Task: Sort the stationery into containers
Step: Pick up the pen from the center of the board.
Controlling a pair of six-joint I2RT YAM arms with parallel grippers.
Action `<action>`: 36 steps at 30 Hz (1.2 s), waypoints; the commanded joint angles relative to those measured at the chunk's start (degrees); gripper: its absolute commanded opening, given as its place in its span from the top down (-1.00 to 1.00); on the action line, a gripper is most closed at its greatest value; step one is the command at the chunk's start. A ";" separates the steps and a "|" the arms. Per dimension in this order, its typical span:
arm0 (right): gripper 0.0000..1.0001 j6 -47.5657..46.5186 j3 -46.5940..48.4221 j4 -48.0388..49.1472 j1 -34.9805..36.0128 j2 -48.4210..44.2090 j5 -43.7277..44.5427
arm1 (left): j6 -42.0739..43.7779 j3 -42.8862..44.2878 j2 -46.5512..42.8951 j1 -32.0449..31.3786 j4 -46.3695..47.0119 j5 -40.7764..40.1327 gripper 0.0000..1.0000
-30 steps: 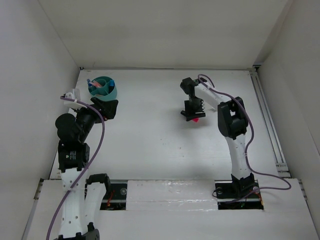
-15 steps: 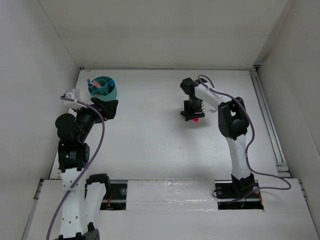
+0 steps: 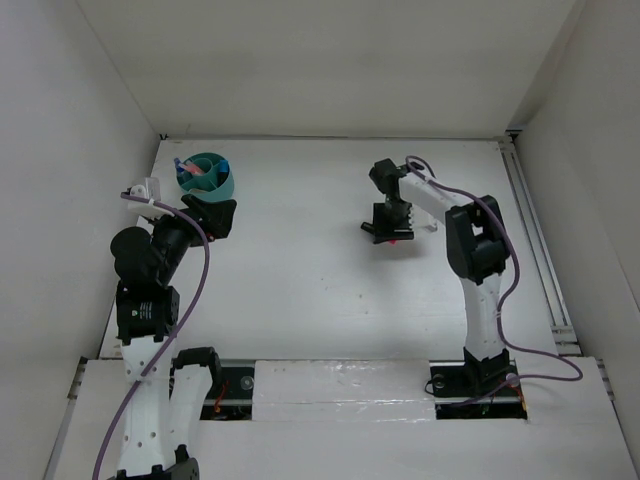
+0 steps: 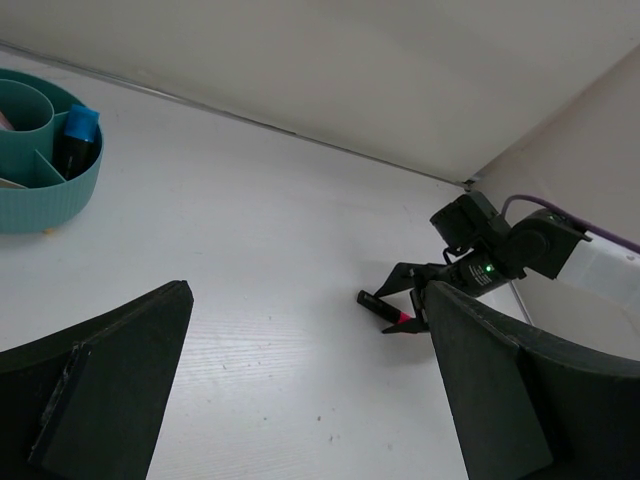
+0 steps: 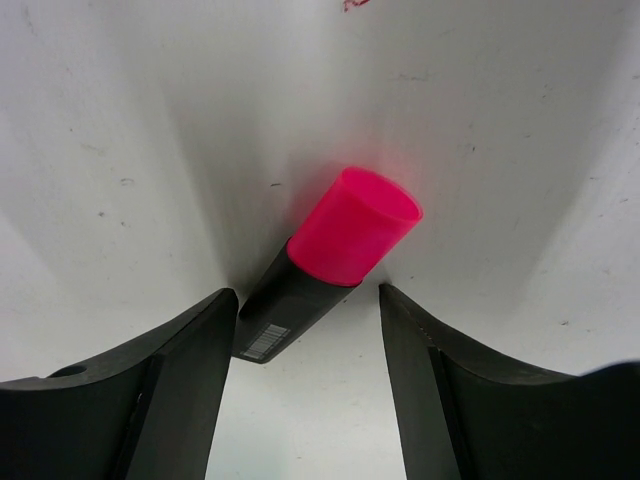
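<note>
Right now I'm on the pick-up: my right gripper hangs half-open astride the black marker with the bright pink cap, which lies on the white bench toward two o'clock of centre, apparently ungripped. Next, I judge, it must close on the barrel and carry it to the round teal plastic tub at ten o'clock, beside my wide-open, empty left gripper.

I see a white worktop boxed in by 3 plain white walls, a metal rail along its right edge, and a small red scuff on the surface.
</note>
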 commanded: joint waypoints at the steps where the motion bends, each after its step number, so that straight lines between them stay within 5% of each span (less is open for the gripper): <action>1: -0.30 27.75 -4.15 -3.13 -1.36 1.66 4.44 | -0.18 -0.25 -0.61 -0.07 2.86 0.87 -1.00; 15: -0.30 26.61 -9.15 -1.55 -3.12 -1.06 3.82 | -0.18 -0.25 -0.61 -0.07 2.86 1.40 -1.00; 22: -0.08 26.61 -12.32 0.65 -4.17 -1.68 1.54 | -0.18 -0.25 -0.61 -0.07 2.86 1.40 -1.00; 28: 0.25 26.61 -11.27 -0.49 -4.17 -1.07 2.07 | -0.18 -0.25 -0.61 -0.07 2.86 1.40 -1.00; 29: 0.66 26.61 -10.66 -1.01 -4.17 -1.06 2.07 | -0.18 -0.25 -0.61 -0.07 2.86 1.40 -1.00; 31: 1.00 26.61 -10.65 -1.02 -4.17 -1.06 2.07 | -0.18 -0.25 -0.61 -0.07 2.86 1.40 -1.00; 36: 1.00 23.64 -8.54 -1.29 -2.77 0.08 7.04 | -0.18 -0.25 -0.61 -0.07 2.86 1.40 -1.00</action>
